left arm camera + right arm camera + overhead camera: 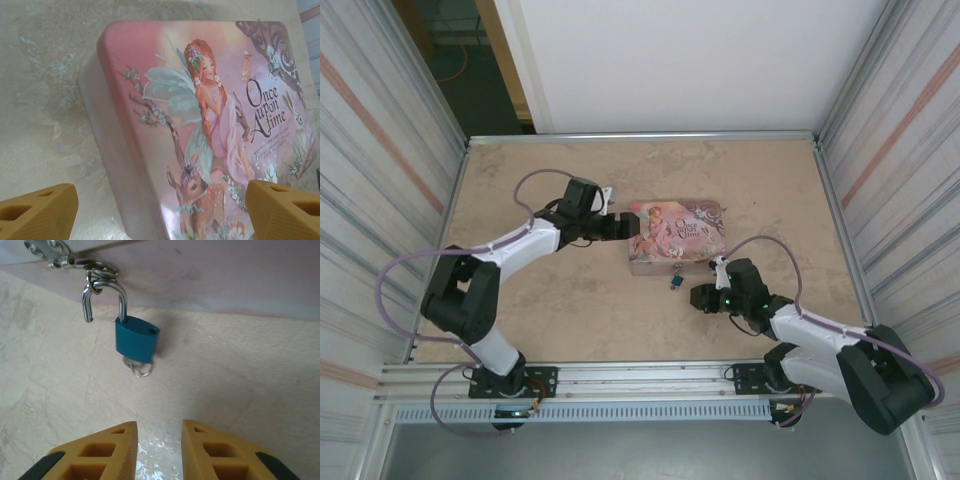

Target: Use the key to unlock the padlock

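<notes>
The padlock, a small blue body with a silvery shackle, hangs from the hasp on the front of the pink tin. One shackle leg is free of the body. The key sticks out of the body's underside. My right gripper sits a short way back from the padlock, jaws slightly apart with nothing between them. In the top view the padlock lies just up-left of the right gripper. My left gripper stands wide open at the tin's left end.
The tin with the fairy picture rests mid-table on the beige surface. Metal rails bound the table on all sides, with corrugated walls at left and right. Bare tabletop lies in front of and behind the tin.
</notes>
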Tool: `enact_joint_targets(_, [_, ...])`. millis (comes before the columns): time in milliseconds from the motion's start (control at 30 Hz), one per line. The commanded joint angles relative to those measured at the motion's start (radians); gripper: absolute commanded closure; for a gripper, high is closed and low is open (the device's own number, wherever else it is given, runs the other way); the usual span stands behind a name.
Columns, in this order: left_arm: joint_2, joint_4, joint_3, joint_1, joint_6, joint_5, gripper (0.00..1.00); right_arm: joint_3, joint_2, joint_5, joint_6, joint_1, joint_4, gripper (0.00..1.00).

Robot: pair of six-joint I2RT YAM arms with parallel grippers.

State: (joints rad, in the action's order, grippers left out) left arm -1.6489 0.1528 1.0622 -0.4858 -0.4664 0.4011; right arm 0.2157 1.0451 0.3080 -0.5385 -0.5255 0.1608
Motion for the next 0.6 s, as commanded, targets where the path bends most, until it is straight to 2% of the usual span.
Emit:
enact_joint_targets(0, [-0.044,-0.009,0.056,0.005,0.030,0.062,0.13,0.037,-0.079,0.004,0.018,0.035,-0.118,0.66])
enact_joint_targets(200, [-0.100,0.025,0.066,0.006,0.023,0.028,0.16,0.059,-0.170,0.080,0.004,0.091,-0.141,0.49])
enact_joint_targets(367, [-0.105,0.045,0.020,0.006,0.007,0.000,0.19,0.079,-0.150,0.151,-0.027,0.109,-0.041,0.29])
enact_joint_targets(433, [-0.097,0.044,-0.004,0.006,-0.001,-0.007,0.20,0.095,-0.118,0.163,-0.025,0.114,-0.005,0.25])
enact_joint_targets(567, [-0.070,0.020,-0.063,0.006,-0.019,-0.013,0.20,0.142,-0.029,0.188,0.022,0.135,0.041,0.24])
